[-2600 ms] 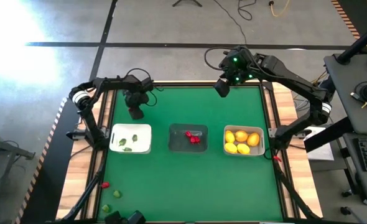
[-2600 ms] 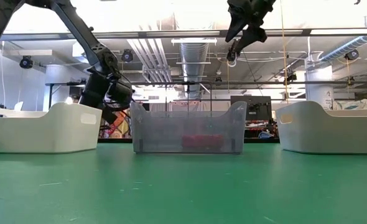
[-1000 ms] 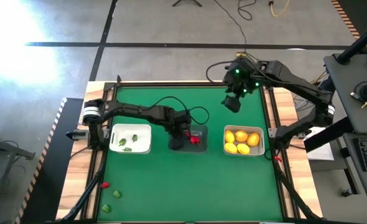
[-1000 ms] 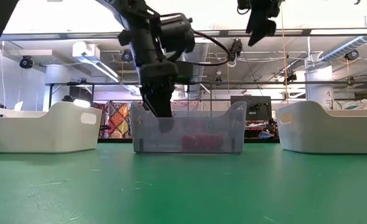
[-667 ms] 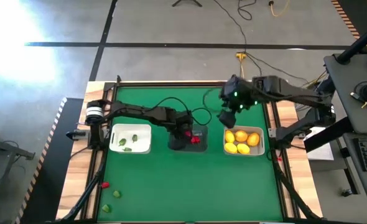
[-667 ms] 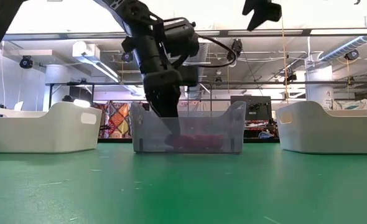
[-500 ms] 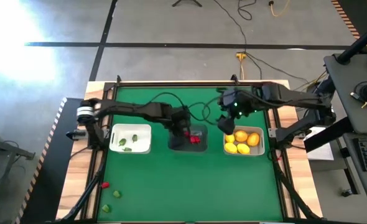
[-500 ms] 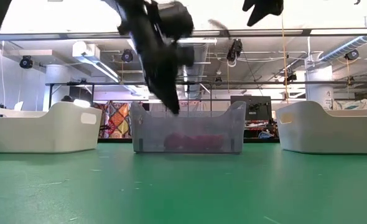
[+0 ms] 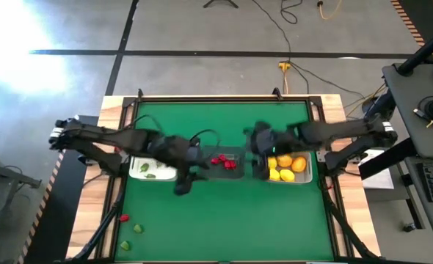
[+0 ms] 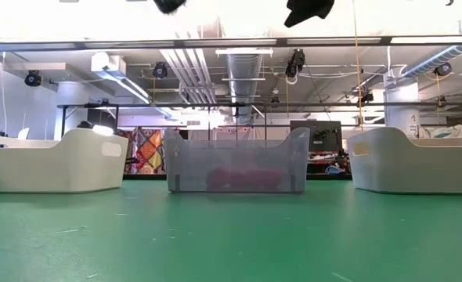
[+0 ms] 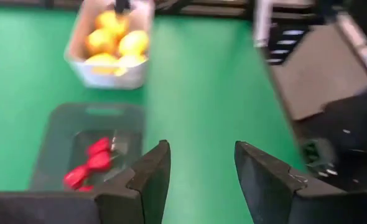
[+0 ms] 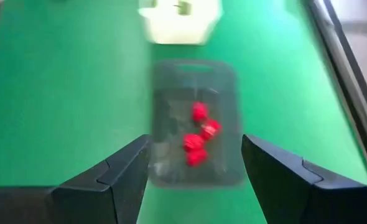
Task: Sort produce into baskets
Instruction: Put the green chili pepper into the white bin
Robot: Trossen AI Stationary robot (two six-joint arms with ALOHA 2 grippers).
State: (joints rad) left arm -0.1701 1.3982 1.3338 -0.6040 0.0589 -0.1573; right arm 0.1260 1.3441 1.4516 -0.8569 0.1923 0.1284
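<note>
My left gripper (image 9: 182, 183) hangs open and empty above the green mat, just near of the gap between the white tray (image 9: 144, 173) and the dark grey tray (image 9: 235, 173). Its wrist view (image 11: 199, 149) shows nothing between the fingers. My right gripper (image 9: 259, 163) is open and empty (image 12: 196, 143), high over the gap between the dark tray and the pale tray (image 9: 307, 176). Several red bits (image 9: 224, 161) lie in the dark tray, lemons (image 9: 285, 166) in the pale tray, green bits (image 9: 150, 171) in the white tray.
A red bit (image 9: 125, 218) and two green bits (image 9: 138, 228) lie on the green mat at the near left corner. The green mat (image 9: 224, 220) stretches near of the trays. In the low view both grippers show only at the top edge (image 10: 309, 9).
My left gripper has risen out of the dark tray and swung toward the table's near left, past the tray's near left corner. My right gripper has come from the far right toward the near edge and left, still moving between the dark tray and the lemon tray.
</note>
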